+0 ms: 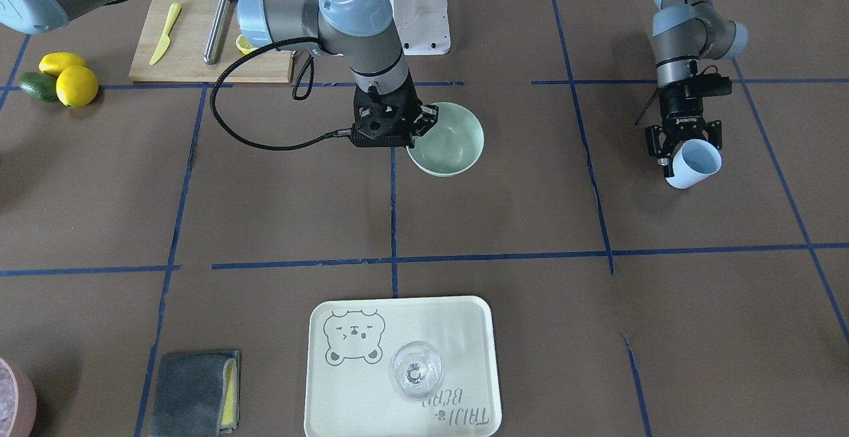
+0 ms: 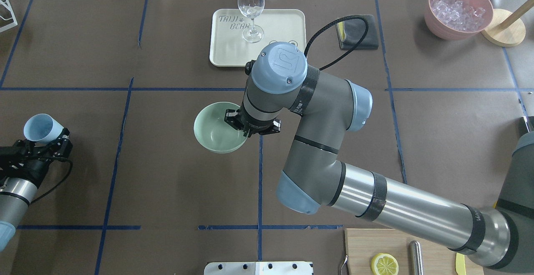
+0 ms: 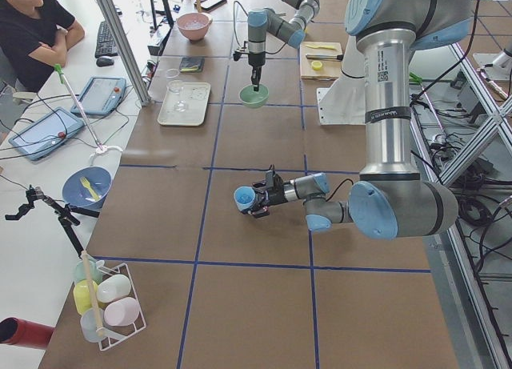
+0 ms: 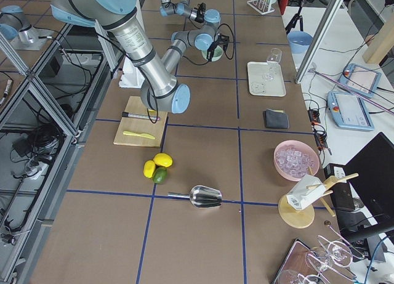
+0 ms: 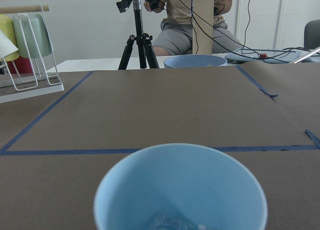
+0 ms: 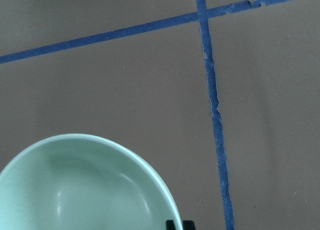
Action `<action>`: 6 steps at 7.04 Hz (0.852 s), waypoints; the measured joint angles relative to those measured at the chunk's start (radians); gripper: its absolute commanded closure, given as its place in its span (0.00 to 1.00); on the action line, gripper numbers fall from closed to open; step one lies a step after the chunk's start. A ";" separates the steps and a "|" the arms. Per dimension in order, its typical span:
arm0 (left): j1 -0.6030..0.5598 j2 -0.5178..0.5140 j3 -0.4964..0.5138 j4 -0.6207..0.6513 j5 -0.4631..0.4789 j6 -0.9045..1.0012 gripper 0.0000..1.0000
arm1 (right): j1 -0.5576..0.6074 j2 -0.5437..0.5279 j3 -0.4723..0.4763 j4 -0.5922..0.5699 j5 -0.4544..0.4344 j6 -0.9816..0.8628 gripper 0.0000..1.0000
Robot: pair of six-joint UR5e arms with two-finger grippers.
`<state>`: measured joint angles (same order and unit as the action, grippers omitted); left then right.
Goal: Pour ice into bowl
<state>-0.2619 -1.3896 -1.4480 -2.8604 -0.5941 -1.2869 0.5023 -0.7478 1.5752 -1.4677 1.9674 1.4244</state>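
Currently the left hand is closing around the light blue cup, ice lying in its bottom, well apart from the mint-green bowl, whose rim the right hand clamps above the table. Bowl looks empty; carrying across and pouring appear left.
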 measured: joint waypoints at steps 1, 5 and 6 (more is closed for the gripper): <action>-0.004 0.003 -0.017 -0.025 -0.003 0.010 1.00 | -0.011 0.006 -0.009 0.001 -0.010 0.001 1.00; -0.043 0.038 -0.169 -0.100 -0.011 0.172 1.00 | -0.061 0.126 -0.236 0.115 -0.111 -0.005 0.93; -0.050 0.041 -0.190 -0.100 -0.012 0.185 1.00 | -0.069 0.159 -0.293 0.141 -0.126 -0.005 0.01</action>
<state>-0.3122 -1.3481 -1.6381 -2.9606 -0.6059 -1.1017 0.4330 -0.5885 1.2826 -1.3267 1.8412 1.4190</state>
